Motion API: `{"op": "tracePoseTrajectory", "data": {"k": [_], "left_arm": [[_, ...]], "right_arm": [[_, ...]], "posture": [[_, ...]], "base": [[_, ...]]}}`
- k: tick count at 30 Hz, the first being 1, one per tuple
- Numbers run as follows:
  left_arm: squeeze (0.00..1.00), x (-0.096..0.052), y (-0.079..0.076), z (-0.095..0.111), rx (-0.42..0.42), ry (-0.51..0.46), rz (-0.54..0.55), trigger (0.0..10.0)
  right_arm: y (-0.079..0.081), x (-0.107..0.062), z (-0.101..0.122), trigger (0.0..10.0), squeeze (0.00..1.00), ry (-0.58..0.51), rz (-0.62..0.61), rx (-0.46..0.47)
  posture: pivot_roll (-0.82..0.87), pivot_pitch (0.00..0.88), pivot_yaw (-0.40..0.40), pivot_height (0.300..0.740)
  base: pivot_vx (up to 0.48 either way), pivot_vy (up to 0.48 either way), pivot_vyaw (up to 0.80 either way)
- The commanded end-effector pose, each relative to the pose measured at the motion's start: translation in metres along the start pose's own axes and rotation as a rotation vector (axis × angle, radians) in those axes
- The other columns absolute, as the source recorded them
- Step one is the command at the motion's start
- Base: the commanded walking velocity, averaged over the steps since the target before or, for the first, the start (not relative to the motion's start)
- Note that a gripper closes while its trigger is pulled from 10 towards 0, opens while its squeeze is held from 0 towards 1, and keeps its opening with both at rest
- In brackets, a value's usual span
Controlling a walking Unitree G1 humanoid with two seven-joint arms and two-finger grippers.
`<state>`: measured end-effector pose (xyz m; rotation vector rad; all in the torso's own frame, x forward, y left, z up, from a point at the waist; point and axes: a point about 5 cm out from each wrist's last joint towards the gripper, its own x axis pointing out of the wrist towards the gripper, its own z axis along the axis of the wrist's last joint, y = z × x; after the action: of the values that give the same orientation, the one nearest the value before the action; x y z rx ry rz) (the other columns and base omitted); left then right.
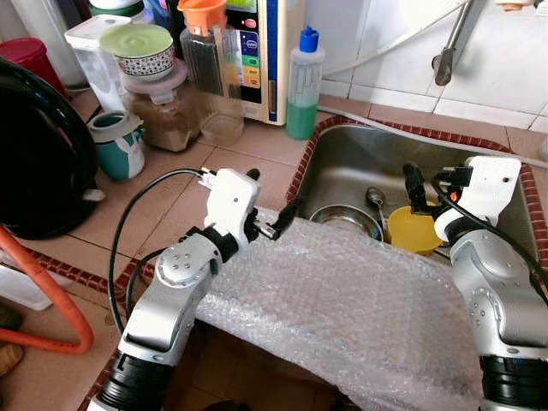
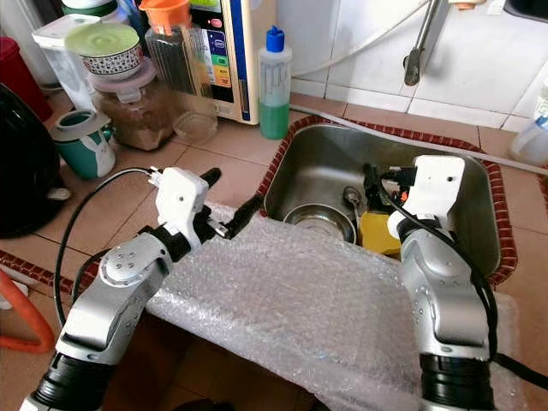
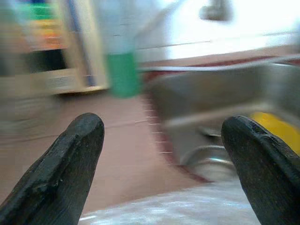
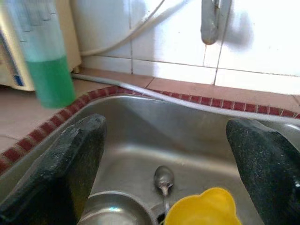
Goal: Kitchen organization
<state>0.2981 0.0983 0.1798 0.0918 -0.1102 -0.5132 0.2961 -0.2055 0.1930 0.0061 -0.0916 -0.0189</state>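
**A:** ok so where are we at with the sink (image 1: 342, 154)?

**B:** We've got a steel bowl (image 1: 347, 220), a spoon (image 4: 163, 180) and a yellow cup (image 1: 414, 229) sitting in the bottom of it. The spoon lies between the bowl and the cup, handle toward the cup. A big sheet of bubble wrap (image 1: 342, 308) is draped over the front edge of the sink and hangs down off the counter.

**A:** and our grippers?

**B:** Left gripper (image 1: 272, 201) is over the counter just beside the sink's left rim, right at the far edge of the wrap, fingers spread wide and holding nothing. Its wrist view is blurry but we see both fingers (image 3: 65, 159) well apart. Right gripper (image 4: 168, 154) hovers over the sink above the cup, also spread wide, nothing between its fingers (image 4: 70, 164).

**A:** what's around on the counter?

**B:** Green soap bottle (image 1: 303, 83) with a blue cap stands near the sink's back left corner. Left of that we have a box-shaped appliance (image 1: 261, 60), a clear jar (image 1: 210, 73) with an orange lid, a jar of brown stuff (image 1: 167, 116) with a patterned bowl (image 1: 141, 50) on top, and a teal mug (image 1: 120, 144). Big black pot thing (image 1: 38, 154) at the far left, orange hose (image 1: 51, 291) in front of it. Faucet (image 4: 211, 21) hangs by the tiled wall behind the sink.
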Motion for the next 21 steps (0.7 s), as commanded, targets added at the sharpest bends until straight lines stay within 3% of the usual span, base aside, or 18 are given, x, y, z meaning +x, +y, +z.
{"op": "tracePoseTrajectory", "data": {"k": [1,7,10,14,21], "left_arm": [[0.0,-0.007,0.015,0.005,-0.009,-0.006,0.121,10.0],[0.0,-0.016,0.029,0.004,-0.08,-0.007,0.263,10.0],[0.0,-0.021,0.034,-0.002,-0.059,0.027,0.359,10.0],[0.0,-0.021,0.032,-0.001,-0.081,0.04,0.374,10.0],[0.0,-0.02,0.029,0.0,-0.036,0.04,0.405,10.0]], "right_arm": [[0.008,-0.007,0.004,10.0,0.0,0.009,0.02,0.011],[0.017,-0.016,0.002,10.0,0.0,0.046,0.038,0.031],[0.021,-0.018,0.002,10.0,0.0,0.063,0.047,0.04],[0.022,-0.017,0.004,10.0,0.0,0.068,0.051,0.041],[0.026,-0.013,0.01,10.0,0.0,0.055,0.058,0.049]], "posture": [[-0.02,0.11,0.06,0.74],[-0.03,0.107,0.058,0.74],[-0.03,0.105,0.055,0.74],[-0.03,0.103,0.054,0.74],[-0.03,0.106,0.057,0.74]], "base": [[0.0,0.0,0.0],[0.0,0.0,-0.52],[0.0,0.0,-0.69],[0.0,0.0,-0.69],[0.0,0.0,-0.69]]}}
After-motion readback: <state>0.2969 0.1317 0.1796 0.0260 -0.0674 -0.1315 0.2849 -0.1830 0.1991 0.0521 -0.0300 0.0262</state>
